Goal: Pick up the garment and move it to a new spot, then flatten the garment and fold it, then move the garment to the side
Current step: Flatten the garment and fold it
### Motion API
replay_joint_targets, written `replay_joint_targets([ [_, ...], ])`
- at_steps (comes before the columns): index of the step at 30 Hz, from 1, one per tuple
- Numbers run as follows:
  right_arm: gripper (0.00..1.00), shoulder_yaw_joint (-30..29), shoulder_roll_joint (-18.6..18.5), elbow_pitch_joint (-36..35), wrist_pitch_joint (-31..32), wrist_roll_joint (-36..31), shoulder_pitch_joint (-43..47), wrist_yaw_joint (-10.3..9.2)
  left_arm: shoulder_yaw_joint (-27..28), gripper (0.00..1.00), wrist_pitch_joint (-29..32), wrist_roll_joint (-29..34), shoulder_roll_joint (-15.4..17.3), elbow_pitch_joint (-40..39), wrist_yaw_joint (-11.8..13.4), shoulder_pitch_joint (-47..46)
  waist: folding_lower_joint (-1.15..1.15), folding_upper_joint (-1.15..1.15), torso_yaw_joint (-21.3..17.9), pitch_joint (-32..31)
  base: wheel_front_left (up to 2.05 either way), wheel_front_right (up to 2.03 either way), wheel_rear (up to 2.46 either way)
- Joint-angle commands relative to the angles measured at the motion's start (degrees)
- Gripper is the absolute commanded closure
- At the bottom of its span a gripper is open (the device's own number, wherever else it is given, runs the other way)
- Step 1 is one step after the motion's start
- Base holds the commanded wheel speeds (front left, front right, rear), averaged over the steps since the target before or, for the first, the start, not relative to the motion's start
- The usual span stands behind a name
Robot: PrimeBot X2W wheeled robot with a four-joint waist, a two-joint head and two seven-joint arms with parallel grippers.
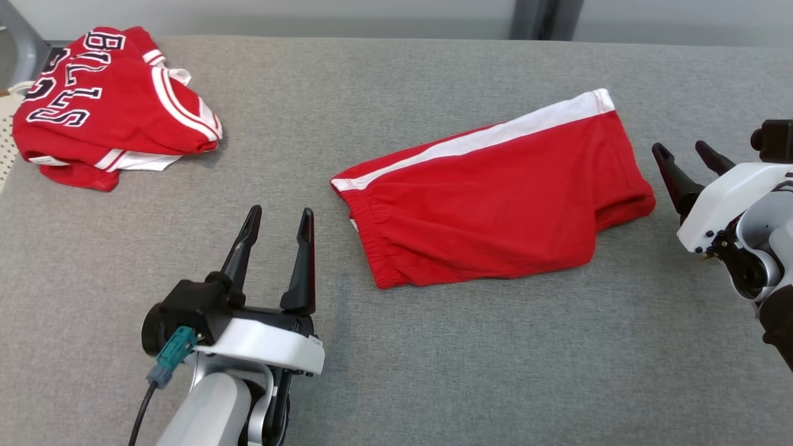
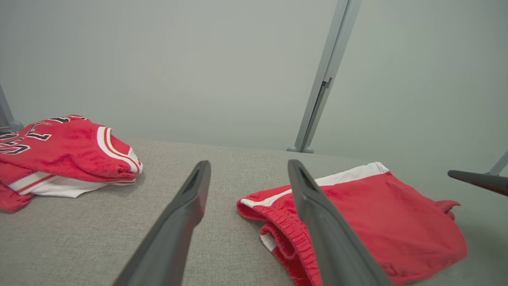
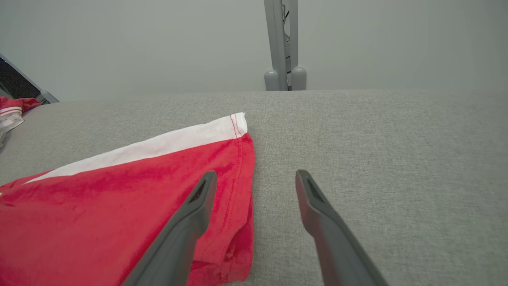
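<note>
The garment (image 1: 495, 198) is a pair of red shorts with a white side stripe, folded in half and lying at the middle of the grey table (image 1: 396, 371). Its elastic waistband (image 2: 278, 234) faces my left gripper (image 1: 280, 214), which hovers open a little to the left of it with nothing held. My right gripper (image 1: 680, 148) is open too, just off the shorts' hem end (image 3: 238, 167) on the right. In the right wrist view my gripper (image 3: 254, 174) has its left finger over the hem edge and its right finger over bare cloth. The shorts (image 2: 377, 222) lie under my right finger in the left wrist view.
A folded red jersey (image 1: 111, 105) with white trim and dark lettering lies at the table's far left corner, also seen as the jersey (image 2: 59, 155). Grey frame posts (image 3: 283, 43) stand behind the table's far edge. A pale perforated object (image 1: 7, 136) sits at the left border.
</note>
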Motion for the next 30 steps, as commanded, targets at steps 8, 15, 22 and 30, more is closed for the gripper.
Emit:
replay_joint_targets([
  [8,0.00,-1.1,2.0,6.4,3.9,3.0,-0.2,0.01,3.6,0.00,-0.3,2.4,-2.4,0.0,-2.4,2.9,0.00,0.00,3.5,0.9,0.00,0.00,0.00],
  [15,0.00,-0.2,3.8,10.9,6.8,3.3,-0.4,0.01,5.8,0.00,-0.3,3.8,-3.8,0.5,-3.9,3.4,0.00,0.00,4.9,1.5,0.00,0.00,0.00],
  [22,0.65,1.3,5.0,10.9,8.6,4.0,0.2,0.01,7.5,0.00,-0.3,4.8,-4.4,1.0,-4.9,3.8,0.00,0.00,4.3,1.0,0.00,0.00,0.00],
  [30,1.00,0.8,5.1,9.8,5.1,5.5,0.6,0.01,8.2,0.00,-0.3,6.0,-4.7,1.6,-5.9,4.7,0.00,0.00,2.0,-0.4,0.00,0.00,0.00],
])
